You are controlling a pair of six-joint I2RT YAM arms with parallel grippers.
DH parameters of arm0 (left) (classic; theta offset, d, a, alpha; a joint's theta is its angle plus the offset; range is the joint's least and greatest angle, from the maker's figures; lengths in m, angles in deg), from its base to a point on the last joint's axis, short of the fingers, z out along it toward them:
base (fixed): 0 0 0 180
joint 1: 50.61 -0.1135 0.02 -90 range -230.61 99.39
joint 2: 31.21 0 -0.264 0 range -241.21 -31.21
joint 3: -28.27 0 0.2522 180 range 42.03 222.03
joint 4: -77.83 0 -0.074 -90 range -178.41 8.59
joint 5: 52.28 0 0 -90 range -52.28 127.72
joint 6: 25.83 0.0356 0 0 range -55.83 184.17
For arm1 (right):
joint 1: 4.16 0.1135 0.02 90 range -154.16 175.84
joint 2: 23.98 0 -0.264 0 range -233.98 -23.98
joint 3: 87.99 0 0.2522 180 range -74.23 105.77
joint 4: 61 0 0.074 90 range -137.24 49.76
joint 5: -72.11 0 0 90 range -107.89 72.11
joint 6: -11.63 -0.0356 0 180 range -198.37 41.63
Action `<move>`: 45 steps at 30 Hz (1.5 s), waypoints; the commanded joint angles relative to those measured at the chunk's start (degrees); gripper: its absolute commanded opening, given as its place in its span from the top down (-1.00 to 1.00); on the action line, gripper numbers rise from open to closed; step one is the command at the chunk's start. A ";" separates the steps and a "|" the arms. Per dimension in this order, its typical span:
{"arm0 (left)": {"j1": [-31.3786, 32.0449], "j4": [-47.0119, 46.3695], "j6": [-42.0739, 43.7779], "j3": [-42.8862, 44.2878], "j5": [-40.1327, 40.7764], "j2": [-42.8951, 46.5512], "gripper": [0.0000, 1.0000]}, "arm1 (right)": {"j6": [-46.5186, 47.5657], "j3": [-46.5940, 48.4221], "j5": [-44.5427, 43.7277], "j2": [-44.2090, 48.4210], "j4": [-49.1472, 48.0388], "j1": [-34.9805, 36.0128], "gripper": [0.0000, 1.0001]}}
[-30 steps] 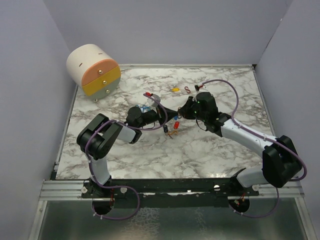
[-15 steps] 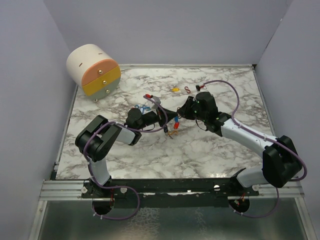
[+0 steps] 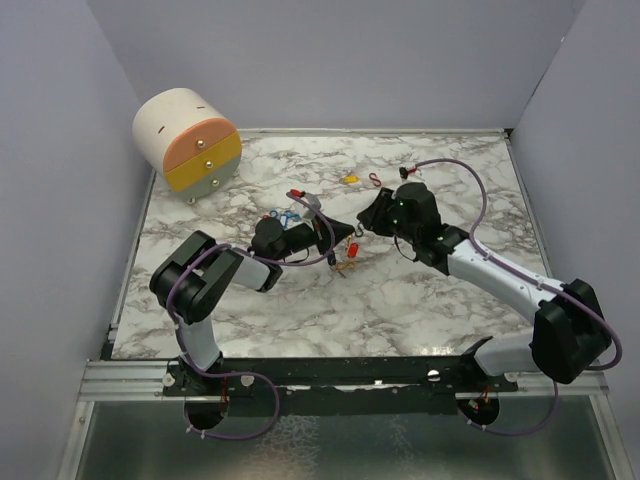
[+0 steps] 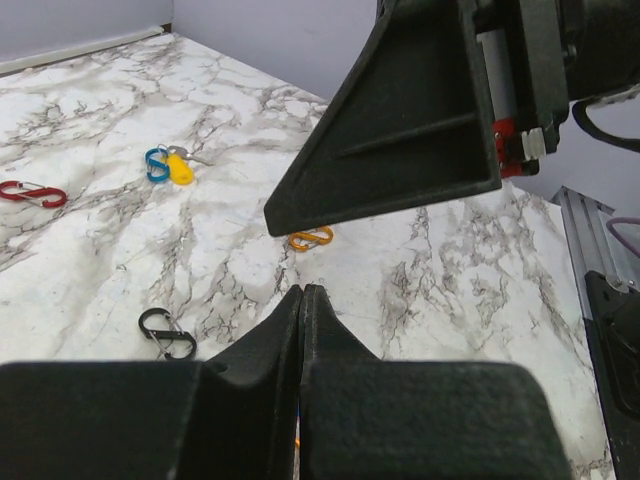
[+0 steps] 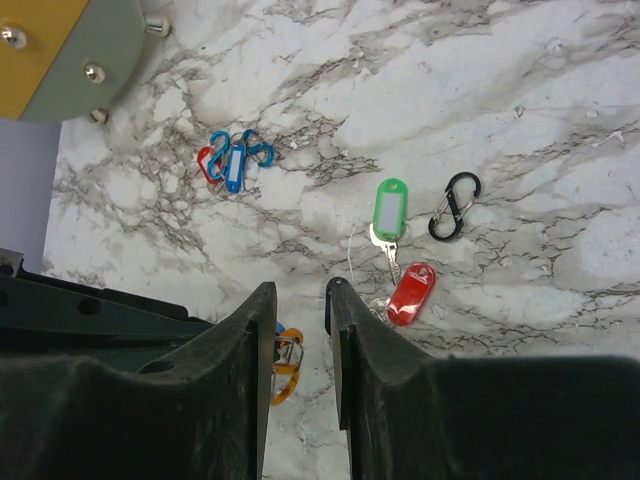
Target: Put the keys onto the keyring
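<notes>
Left side: my left fingers (image 4: 303,300) are pressed flat together, well above the bench (image 4: 120,260).

Right side: my right fingers (image 5: 265,315) stand a narrow gap apart.

- The green key tag (image 5: 392,210) and red key tag (image 5: 411,295) lie just beyond them, with a black clip (image 5: 455,205) beside the green one.
- The blue key tag (image 5: 235,165) sits in a cluster of clips (image 5: 258,152) near the drawer unit (image 5: 60,50).
- The yellow key tag (image 4: 180,170) touches a blue clip (image 4: 156,163).

The green key tag (image 5: 392,210) and the red key tag (image 5: 411,294) lie flat, just beside each other, on the marble tabletop (image 5: 520,150). The blue key tag (image 5: 235,168) lies well apart from them. The yellow key tag (image 4: 181,170) lies flat elsewhere.
</notes>
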 commanded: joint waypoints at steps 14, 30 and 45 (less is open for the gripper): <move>0.19 -0.87 0.28 -1.31 0.47 3.55 1.00 | 1.57 -0.69 -7.58 5.17 2.06 0.19 0.42; -11.44 11.25 -8.43 -6.17 14.26 7.17 1.00 | 13.98 -4.79 -12.47 9.17 -0.51 0.19 -0.07; -17.47 19.27 -9.44 -6.96 21.44 4.20 0.03 | 14.47 -3.56 -14.59 5.76 0.39 0.19 -0.07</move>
